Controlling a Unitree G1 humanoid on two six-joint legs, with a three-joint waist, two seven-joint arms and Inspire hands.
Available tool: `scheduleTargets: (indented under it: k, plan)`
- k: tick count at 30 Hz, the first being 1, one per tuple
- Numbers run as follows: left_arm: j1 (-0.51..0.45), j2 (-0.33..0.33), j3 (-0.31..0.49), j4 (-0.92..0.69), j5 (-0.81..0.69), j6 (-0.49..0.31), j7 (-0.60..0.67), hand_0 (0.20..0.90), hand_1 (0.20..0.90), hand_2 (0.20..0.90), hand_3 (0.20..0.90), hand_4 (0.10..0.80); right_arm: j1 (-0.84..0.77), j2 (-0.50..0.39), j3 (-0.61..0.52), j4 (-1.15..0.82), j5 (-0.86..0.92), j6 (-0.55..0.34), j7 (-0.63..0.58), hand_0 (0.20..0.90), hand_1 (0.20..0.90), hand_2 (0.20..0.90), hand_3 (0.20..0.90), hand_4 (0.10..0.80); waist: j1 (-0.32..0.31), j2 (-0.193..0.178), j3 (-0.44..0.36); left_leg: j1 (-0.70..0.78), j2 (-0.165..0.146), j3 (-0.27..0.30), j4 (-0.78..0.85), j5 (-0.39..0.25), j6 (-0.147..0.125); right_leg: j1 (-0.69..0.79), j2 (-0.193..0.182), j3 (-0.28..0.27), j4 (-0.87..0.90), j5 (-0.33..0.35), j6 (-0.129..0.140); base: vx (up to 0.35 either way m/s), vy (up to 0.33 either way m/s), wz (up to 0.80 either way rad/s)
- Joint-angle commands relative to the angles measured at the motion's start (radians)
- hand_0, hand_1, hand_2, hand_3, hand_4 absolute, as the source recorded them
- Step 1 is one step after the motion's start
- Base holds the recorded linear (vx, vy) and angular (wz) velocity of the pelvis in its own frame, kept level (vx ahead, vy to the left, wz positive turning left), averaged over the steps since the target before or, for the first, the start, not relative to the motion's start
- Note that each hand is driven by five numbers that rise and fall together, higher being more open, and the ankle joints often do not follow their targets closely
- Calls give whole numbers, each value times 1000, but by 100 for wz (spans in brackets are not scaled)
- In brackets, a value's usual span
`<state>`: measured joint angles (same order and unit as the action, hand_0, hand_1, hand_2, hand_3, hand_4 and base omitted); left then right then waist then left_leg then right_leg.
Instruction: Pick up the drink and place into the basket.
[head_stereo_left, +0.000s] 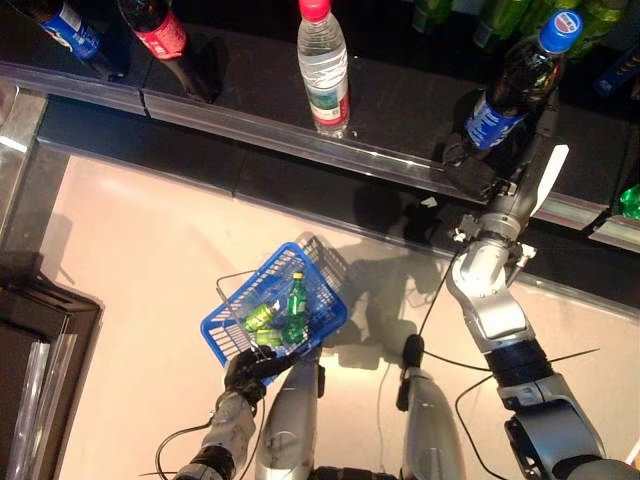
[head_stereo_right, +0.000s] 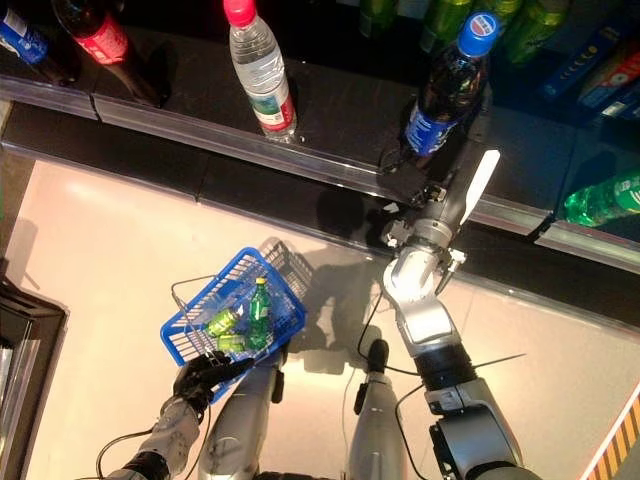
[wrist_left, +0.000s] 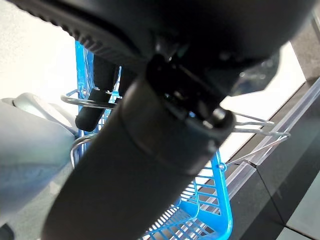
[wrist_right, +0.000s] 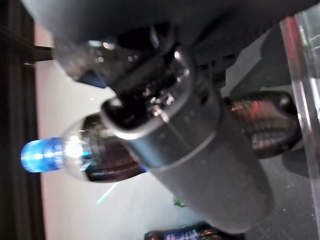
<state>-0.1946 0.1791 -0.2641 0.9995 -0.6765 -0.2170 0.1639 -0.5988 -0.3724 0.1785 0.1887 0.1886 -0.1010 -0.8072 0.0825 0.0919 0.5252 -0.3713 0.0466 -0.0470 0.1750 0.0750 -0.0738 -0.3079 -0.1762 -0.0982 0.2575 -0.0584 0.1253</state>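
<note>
We find the right hand (head_stereo_right: 405, 170) at upper right, fingers spread open around the cola bottle (head_stereo_right: 445, 88) on the shelf (head_stereo_right: 330, 110). The left hand (head_stereo_left: 245, 368) at lower left has its fingers clasping the blue basket's (head_stereo_left: 222, 325) handle.

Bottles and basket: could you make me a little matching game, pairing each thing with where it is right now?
Things:
1. blue-capped cola bottle
2. clear water bottle
3. green bottle
4. blue basket

Places:
a. lying inside the basket
b. standing alone on the shelf
c. at the right hand
d. handle held by the left hand

Pairs: 1-c, 2-b, 3-a, 4-d
</note>
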Motion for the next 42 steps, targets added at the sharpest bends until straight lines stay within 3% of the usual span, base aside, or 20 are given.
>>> scheduleTargets:
  k: [1, 9, 10, 11, 14, 15, 33, 42]
  plan:
    - [81, 31, -34, -58, -19, -28, -20, 300, 300, 300, 200, 100, -126, -45, -64, -108, -4, -50, -32, 900, 900, 900, 900, 800, 8, -9, -5, -43, -21, -45, 42, 7, 41, -8, 11, 24, 23, 37, -99, 32, 11, 0]
    - [73, 37, -45, -74, -26, -28, -29, 300, 300, 300, 200, 100, -203, -80, -93, -31, 47, -43, -92, 900, 900, 900, 900, 800, 25, -7, -5, -55, -31, -44, 37, 3, 52, -37, 12, 19, 35, 38, -99, 9, 2, 0]
    - [74, 39, -47, -77, -26, -28, -31, 300, 300, 300, 200, 100, -211, -87, -97, -19, 55, -46, -98, 766, 766, 766, 744, 644, 26, -5, -5, -55, -33, -44, 36, 3, 53, -40, 12, 18, 37, 38, -99, 0, 0, 0]
    - [75, 38, -49, -80, -27, -28, -30, 300, 300, 300, 200, 100, -219, -91, -102, -7, 61, -47, -105, 535, 535, 535, 475, 375, 28, -4, -5, -54, -35, -43, 34, 2, 55, -41, 11, 17, 39, 37, -98, 0, 0, 0]
    - [75, 45, -50, -86, -30, -25, -35, 300, 300, 300, 200, 100, -238, -109, -110, 20, 82, -54, -108, 338, 338, 338, 244, 144, 33, -1, -5, -57, -42, -46, 36, 0, 57, -46, 8, 16, 42, 38, -98, 12, 12, 4]
    - [75, 47, -53, -84, -35, -25, -35, 300, 300, 300, 200, 100, -244, -116, -111, 29, 91, -56, -108, 300, 300, 300, 200, 100, 34, 0, -5, -57, -44, -46, 37, 0, 58, -47, 7, 15, 43, 38, -98, 14, 22, 3]
    - [80, 67, -41, -121, -66, -34, -42, 300, 300, 300, 200, 100, -323, -169, -105, 44, 133, -82, -39, 300, 300, 300, 200, 100, 49, 0, -5, -64, -57, -49, 61, -15, 68, -65, 8, 2, 84, 19, -103, 0, 2, 2]
    - [112, 75, 30, -230, -111, -125, -28, 300, 300, 300, 200, 100, -215, -117, -86, -255, 28, -94, 141, 300, 300, 300, 200, 100, 32, -5, -5, -47, -55, -51, 109, -33, 64, -59, 17, -3, 158, -23, -121, -52, -10, 1]
